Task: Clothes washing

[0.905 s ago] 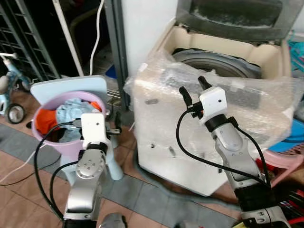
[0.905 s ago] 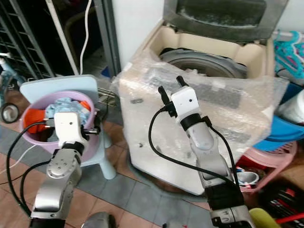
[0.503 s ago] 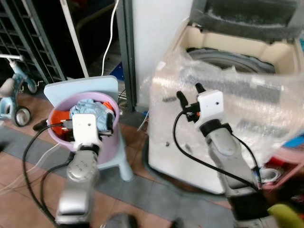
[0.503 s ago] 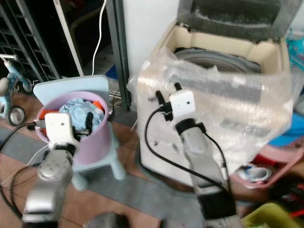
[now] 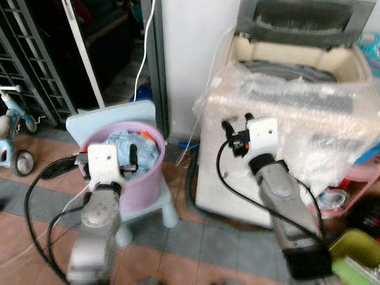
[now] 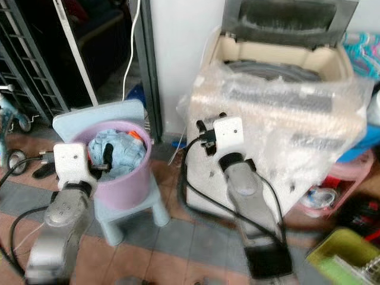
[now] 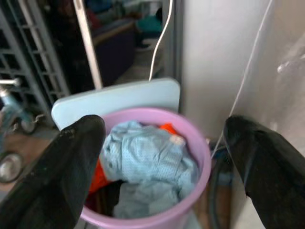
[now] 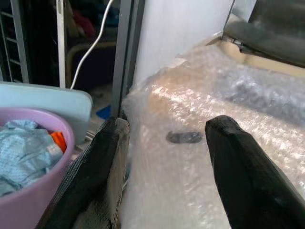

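A purple basket (image 5: 145, 181) of clothes stands on a light blue stool (image 5: 169, 214) left of the washing machine. A pale blue garment (image 7: 143, 157) lies on top, with orange cloth (image 7: 167, 129) beside it. My left gripper (image 7: 162, 138) is open, held just in front of the basket at rim height, touching nothing. The cream top-loading washing machine (image 5: 237, 190) has its lid (image 5: 303, 15) raised and bubble wrap (image 5: 309, 113) draped over its front. My right gripper (image 5: 237, 123) is open and empty in front of the wrapped machine.
A dark metal rack (image 5: 27, 65) and a child's tricycle (image 5: 15, 151) stand at the left. A grey post (image 5: 155, 59) and a white cable (image 5: 142, 53) run behind the stool. A pink basin (image 5: 359, 178) and a green bin (image 5: 356, 255) sit at the right.
The whole picture has shifted: the camera has drawn back and turned, so basket and machine look smaller and farther. Both grippers stay open and empty but have moved.
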You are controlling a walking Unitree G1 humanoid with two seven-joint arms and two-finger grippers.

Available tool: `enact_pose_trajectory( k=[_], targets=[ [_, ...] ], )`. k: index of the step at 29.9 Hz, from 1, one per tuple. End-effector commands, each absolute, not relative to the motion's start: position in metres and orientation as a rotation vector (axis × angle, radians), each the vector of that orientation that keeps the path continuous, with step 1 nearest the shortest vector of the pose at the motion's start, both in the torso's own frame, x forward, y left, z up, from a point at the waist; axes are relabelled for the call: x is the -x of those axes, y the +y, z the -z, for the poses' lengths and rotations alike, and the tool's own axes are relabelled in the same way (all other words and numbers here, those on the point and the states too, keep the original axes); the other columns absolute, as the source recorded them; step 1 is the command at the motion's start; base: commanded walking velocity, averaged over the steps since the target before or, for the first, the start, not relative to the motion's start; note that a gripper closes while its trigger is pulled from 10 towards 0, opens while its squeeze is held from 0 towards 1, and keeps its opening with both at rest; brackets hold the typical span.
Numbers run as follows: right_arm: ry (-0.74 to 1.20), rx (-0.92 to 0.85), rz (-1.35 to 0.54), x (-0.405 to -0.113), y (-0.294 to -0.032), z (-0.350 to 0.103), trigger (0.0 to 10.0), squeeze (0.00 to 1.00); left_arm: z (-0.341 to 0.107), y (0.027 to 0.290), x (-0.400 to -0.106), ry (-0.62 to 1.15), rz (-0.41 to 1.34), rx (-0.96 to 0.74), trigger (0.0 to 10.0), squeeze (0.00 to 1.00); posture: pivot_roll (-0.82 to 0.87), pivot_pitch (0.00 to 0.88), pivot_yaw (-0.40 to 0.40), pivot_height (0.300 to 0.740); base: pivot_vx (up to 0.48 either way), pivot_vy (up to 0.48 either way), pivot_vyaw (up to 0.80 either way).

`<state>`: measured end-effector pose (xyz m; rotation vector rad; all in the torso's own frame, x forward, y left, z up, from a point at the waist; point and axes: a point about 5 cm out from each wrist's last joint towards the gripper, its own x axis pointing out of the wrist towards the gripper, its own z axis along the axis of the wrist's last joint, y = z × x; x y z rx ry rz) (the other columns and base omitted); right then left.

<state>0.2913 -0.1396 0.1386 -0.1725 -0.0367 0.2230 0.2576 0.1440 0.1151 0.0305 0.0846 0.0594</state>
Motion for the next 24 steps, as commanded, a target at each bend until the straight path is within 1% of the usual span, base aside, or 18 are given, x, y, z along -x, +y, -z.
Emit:
enact_pose_trajectory(
  k=[1, 8, 16, 20, 24],
  targets=[
    [-0.089, 0.141, -0.271, -0.291, -0.129, -0.149, 10.0, 0.0, -0.12, 0.153, -0.258, 0.064, -0.063, -0.059, 10.0, 0.0, -0.04, 0.0, 0.026, 0.74, 0.0, 0.0, 0.49],
    [-0.087, 0.15, -0.279, -0.294, -0.128, -0.151, 10.0, 0.0, -0.116, 0.156, -0.257, 0.081, -0.063, -0.058, 10.0, 0.0, -0.04, 0.0, 0.023, 0.74, 0.0, 0.0, 0.8],
    [-0.125, 0.183, -0.345, -0.295, -0.118, -0.156, 10.0, 0.0, -0.115, 0.157, -0.255, 0.086, -0.071, -0.061, 10.0, 0.0, -0.03, 0.0, 0.015, 0.74, 0.0, 0.0, 0.73],
    [-0.122, 0.185, -0.355, -0.295, -0.116, -0.155, 10.0, 0.0, -0.113, 0.159, -0.254, 0.097, -0.084, -0.063, 10.0, 0.0, -0.03, 0.0, 0.011, 0.74, 0.317, 0.0, 0.0],
    [-0.114, 0.189, -0.358, -0.295, -0.115, -0.153, 10.0, 0.0, -0.112, 0.16, -0.254, 0.1, -0.086, -0.068, 10.0, 0.0, -0.03, 0.0, 0.009, 0.74, 0.352, 0.287, 0.0]
  ],
)
